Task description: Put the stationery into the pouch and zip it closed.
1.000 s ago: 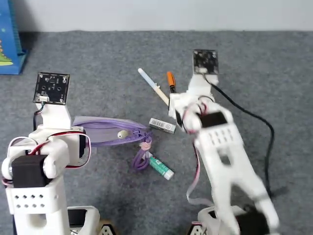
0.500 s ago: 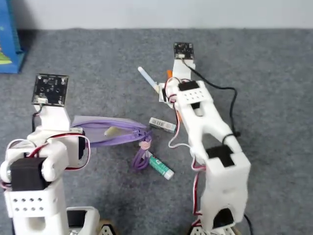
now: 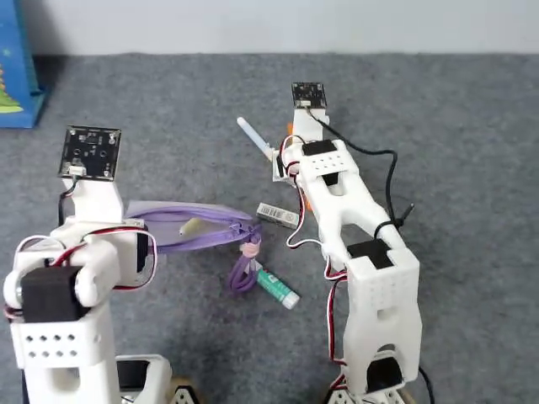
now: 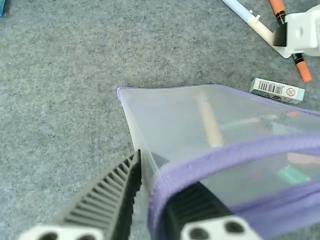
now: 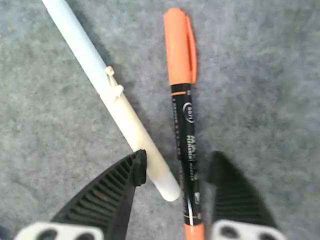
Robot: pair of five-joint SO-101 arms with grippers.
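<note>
The clear pouch (image 3: 181,220) with purple zip trim lies left of centre, and a pale stick-like item (image 3: 192,225) shows inside it. My left gripper (image 4: 148,172) is shut on the pouch (image 4: 200,125) at its open edge. My right gripper (image 5: 177,162) is open, low over the carpet, its fingers on either side of the orange marker (image 5: 182,100) and the near end of the white pen (image 5: 107,87). In the high view the right gripper (image 3: 290,158) covers most of the marker, and the pen (image 3: 255,137) pokes out toward the back left.
A small white eraser box (image 3: 279,215) lies between pouch and right arm. A green glue stick (image 3: 278,287) and the pouch's purple strap (image 3: 242,273) lie nearer the front. A blue box (image 3: 15,67) stands at the far left. The surface is grey carpet.
My right arm has come down toward the carpet and now sits over the marker and pen. The left arm and the pouch have stayed put.
</note>
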